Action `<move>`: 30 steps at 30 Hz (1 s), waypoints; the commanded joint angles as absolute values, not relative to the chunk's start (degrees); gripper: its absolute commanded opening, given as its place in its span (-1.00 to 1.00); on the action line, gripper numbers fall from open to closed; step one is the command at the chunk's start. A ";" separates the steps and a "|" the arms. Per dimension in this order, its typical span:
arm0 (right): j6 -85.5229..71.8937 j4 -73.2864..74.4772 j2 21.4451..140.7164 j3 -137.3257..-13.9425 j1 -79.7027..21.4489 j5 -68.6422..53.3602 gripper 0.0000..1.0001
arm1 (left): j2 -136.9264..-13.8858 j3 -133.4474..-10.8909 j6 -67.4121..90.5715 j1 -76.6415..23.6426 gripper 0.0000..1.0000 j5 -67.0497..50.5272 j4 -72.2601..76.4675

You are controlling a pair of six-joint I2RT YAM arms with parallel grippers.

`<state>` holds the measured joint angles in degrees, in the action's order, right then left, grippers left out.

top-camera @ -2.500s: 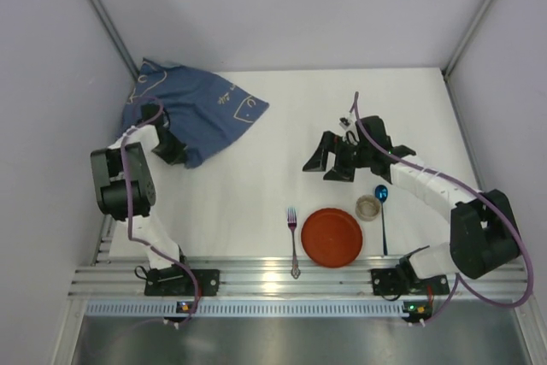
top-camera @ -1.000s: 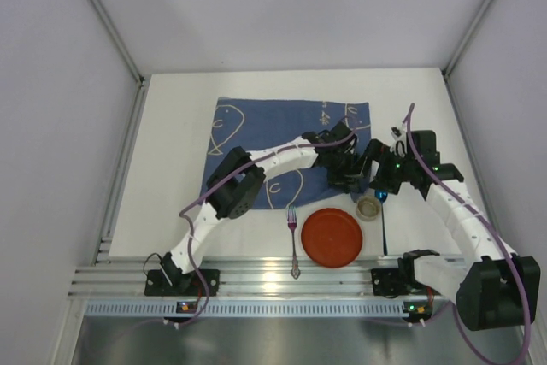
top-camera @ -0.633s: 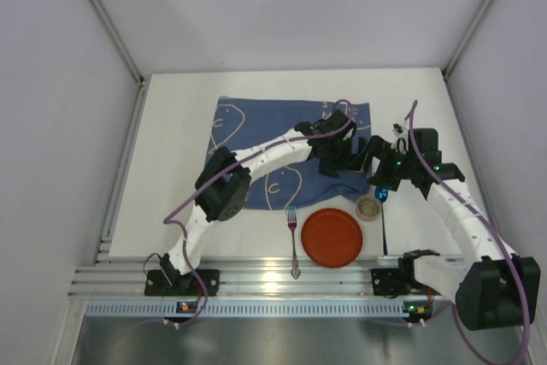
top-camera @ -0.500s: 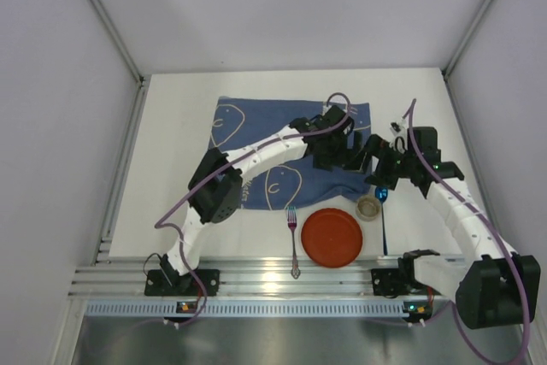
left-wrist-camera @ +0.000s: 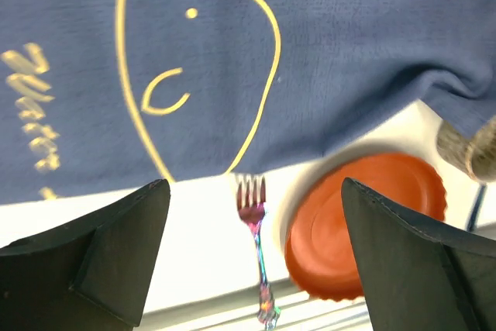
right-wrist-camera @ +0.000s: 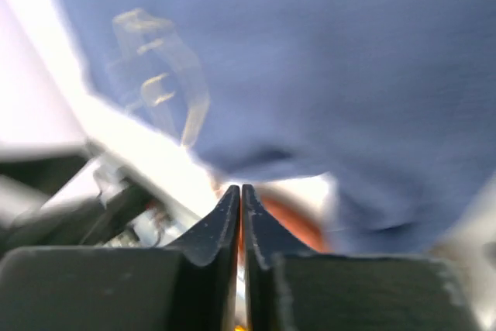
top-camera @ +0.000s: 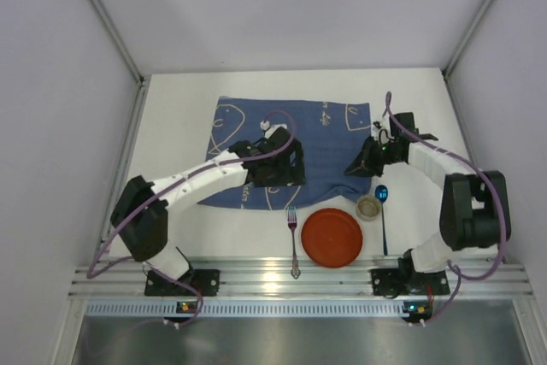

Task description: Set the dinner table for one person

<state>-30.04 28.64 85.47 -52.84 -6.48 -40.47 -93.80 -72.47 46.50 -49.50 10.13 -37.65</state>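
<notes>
The dinner table (top-camera: 175,126), plain white with a ribbed rail (top-camera: 291,278) along its near edge, has the blue cloth (top-camera: 320,126) spread across its middle. The cloth carries pale line drawings. One is a pointed outline with a dot and a curved stroke inside, and the scrawled lettering beside it is too blurred to read.

Just off the cloth's near hem lie a fork (top-camera: 293,241), its tines almost at the hem, a red plate (top-camera: 332,237), a small cup (top-camera: 368,207) and a blue spoon (top-camera: 382,211).

The left gripper (top-camera: 286,167) hovers over the cloth's near half with its fingers spread wide, holding nothing. The right gripper (top-camera: 359,164) sits at the cloth's near right corner, where the fabric is rumpled. Its jaws are pressed together, and I cannot tell whether any hem is caught between them.

Bare white tabletop lies to the left of the cloth and beyond its far edge, with a somewhat wider strip to its right.
</notes>
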 commanded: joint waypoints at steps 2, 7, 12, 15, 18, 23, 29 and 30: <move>-28.48 28.39 94.72 -57.29 -4.57 -29.01 -1.00 | -85.61 -69.97 46.41 -45.63 0.94 9.32 -39.20; -28.48 28.91 100.01 -64.14 -4.22 -27.07 -1.00 | -85.08 -66.98 43.51 -33.94 0.91 5.19 -34.20; -29.09 29.79 107.30 -69.25 -4.13 -28.12 -1.00 | -92.34 -66.80 39.38 -26.90 0.89 3.52 -31.91; -29.62 29.71 110.38 -71.45 -4.13 -28.04 -1.00 | -98.07 -67.41 38.06 -24.53 0.87 1.94 -31.29; -29.71 30.14 112.93 -74.78 -4.04 -27.60 -1.00 | -102.73 -68.73 37.71 -22.59 0.86 0.36 -30.85; -29.79 32.08 117.94 -80.50 -4.13 -27.95 -1.00 | -107.39 -71.45 37.62 -19.52 0.84 -1.67 -30.50; -27.87 37.69 123.92 -90.78 -4.04 -28.74 -1.00 | -111.52 -75.76 36.66 -15.48 0.82 -2.98 -31.90; -27.51 38.05 124.19 -92.01 -4.13 -28.48 -1.00 | -112.06 -76.54 36.39 -15.12 0.81 -3.16 -32.60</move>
